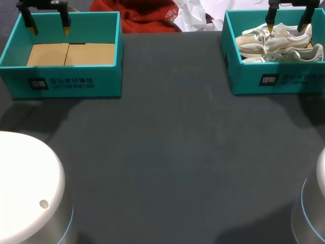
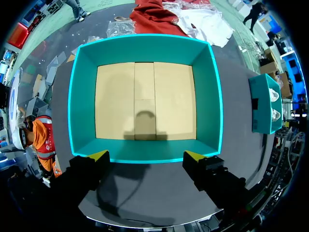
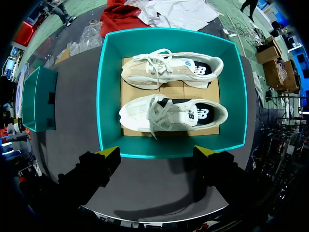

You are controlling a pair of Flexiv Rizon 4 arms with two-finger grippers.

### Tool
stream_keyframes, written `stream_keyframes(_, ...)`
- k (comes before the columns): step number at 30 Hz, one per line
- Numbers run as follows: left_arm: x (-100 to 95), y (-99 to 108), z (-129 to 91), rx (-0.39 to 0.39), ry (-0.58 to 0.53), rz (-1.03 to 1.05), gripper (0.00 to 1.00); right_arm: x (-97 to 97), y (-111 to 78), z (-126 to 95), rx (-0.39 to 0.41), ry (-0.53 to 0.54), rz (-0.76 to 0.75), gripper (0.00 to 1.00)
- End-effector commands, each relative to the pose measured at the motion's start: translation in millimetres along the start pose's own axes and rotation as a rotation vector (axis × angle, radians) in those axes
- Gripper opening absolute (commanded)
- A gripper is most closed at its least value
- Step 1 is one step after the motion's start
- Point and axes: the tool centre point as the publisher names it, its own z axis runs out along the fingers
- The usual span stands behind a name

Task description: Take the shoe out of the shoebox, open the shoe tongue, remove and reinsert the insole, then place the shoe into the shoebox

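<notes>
Dark counter (image 1: 162,152) before you carries a left shoebox (image 1: 76,84) and a right shoebox (image 1: 284,81) at its far edge, both shoes (image 1: 289,52) inside the right one, your left pincer (image 1: 49,30) and right pincer (image 1: 287,26) spread wide above them, holding nothing.

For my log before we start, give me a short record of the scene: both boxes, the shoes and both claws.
left box: teal, empty, cardboard floor
right box: teal, holds both shoes
shoes: two, white and beige, laced, standing upright
left claw: open, above left box, holding nothing
right claw: open, above right box, clear of shoes
</notes>
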Motion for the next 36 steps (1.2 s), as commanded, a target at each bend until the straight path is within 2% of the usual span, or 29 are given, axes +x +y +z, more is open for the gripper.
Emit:
stream_keyframes(1,0.0,0,0,0.0,0.0,0.0,1.0,0.0,0.0,0,0.0,0.0,0.0,1.0)
stream_keyframes(22,0.0,0,0,0.0,0.0,0.0,1.0,-3.6,0.8,4,-0.004,0.002,-0.01,1.0)
stream_keyframes(26,0.0,0,0,0.0,0.0,0.0,1.0,-18.6,2.9,10,-0.011,-0.017,-0.027,1.0)
stream_keyframes(36,0.0,0,0,0.0,0.0,0.0,1.0,-74.0,4.7,24,-0.019,-0.07,-0.025,1.0)
